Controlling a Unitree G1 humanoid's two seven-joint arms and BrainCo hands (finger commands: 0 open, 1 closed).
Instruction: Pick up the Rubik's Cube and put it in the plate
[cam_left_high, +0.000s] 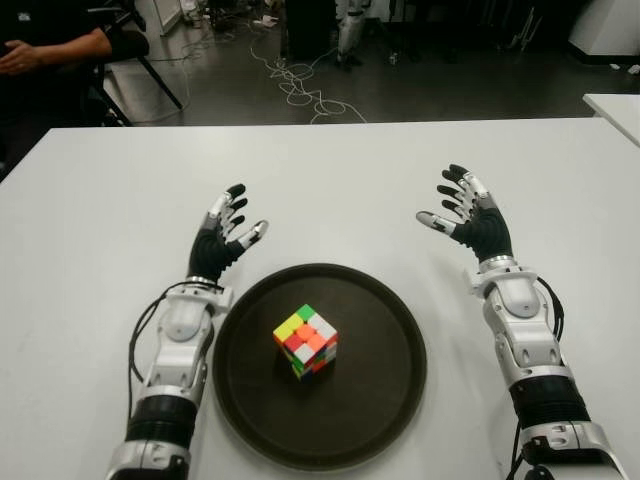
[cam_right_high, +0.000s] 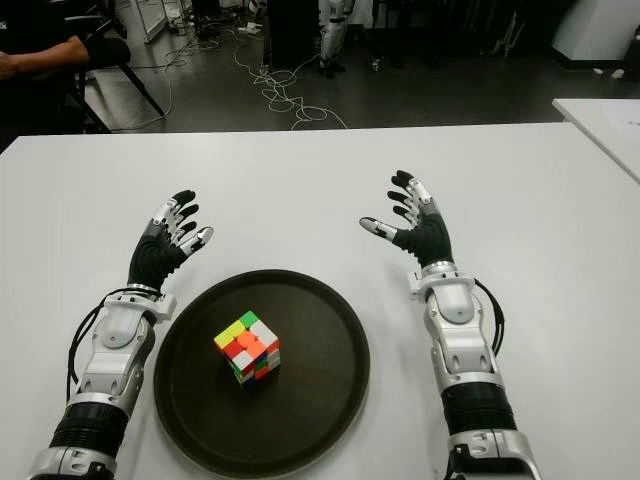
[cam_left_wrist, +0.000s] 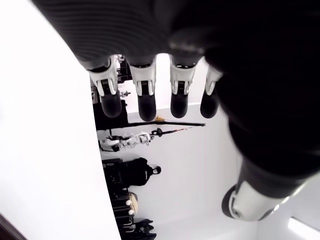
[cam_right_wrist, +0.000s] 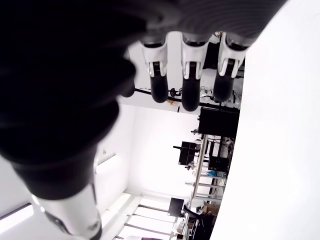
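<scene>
1 cube (cam_left_high: 306, 340), 1 plate (cam_left_high: 390, 400), 1 table (cam_left_high: 330, 180). 2 hands: left hand (cam_left_high: 222, 240), right hand (cam_left_high: 470, 218). 1 person (cam_left_high: 60, 45) at the far corner.

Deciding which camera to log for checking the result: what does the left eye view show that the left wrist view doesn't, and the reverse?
Only the left eye view shows the Rubik's Cube sitting in the dark plate, the open right hand beside it, and a seated person. Only the left wrist view shows the room's far wall and equipment past the fingertips. Both show the open, empty left hand over the white table.
</scene>
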